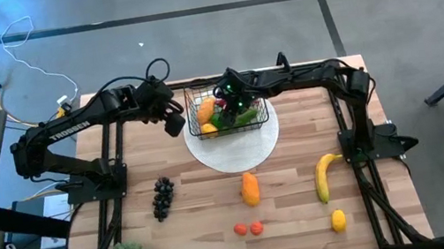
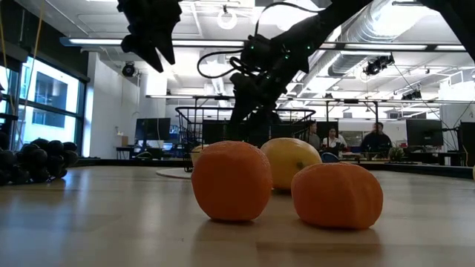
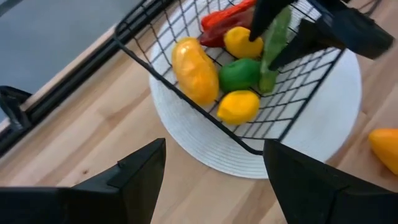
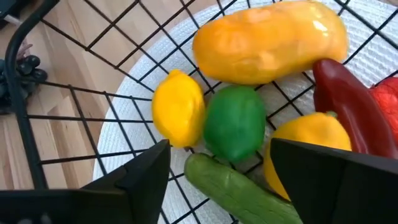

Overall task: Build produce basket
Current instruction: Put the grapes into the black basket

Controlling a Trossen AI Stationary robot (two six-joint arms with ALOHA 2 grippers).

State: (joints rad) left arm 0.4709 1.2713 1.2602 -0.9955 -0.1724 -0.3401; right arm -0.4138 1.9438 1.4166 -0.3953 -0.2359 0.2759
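The wooden table (image 1: 210, 220) carries a white plate (image 1: 235, 151) at 12 o'clock, with the wire basket (image 1: 198, 128) on it. The right gripper (image 4: 217, 171) hangs inside, fingers apart above the cucumber (image 4: 233, 186), lime (image 4: 235, 124) and lemon (image 4: 178, 107). The left gripper (image 3: 211, 165), fingers apart and empty, hovers at the basket's 9 o'clock.

Part-filled wire basket (image 1: 228, 115) on plate

— Where is the table (image 1: 192, 218) open?
— Bare wood between the grapes (image 1: 162, 197) and the orange fruit (image 1: 250, 188), and beside the banana (image 1: 327, 175).
— And the blockages?
— The basket (image 1: 198, 131) on the plate (image 1: 235, 152) is crowded with fruit; the right gripper (image 1: 235, 104) fills the space above it, the left gripper (image 1: 172, 114) flanks it.
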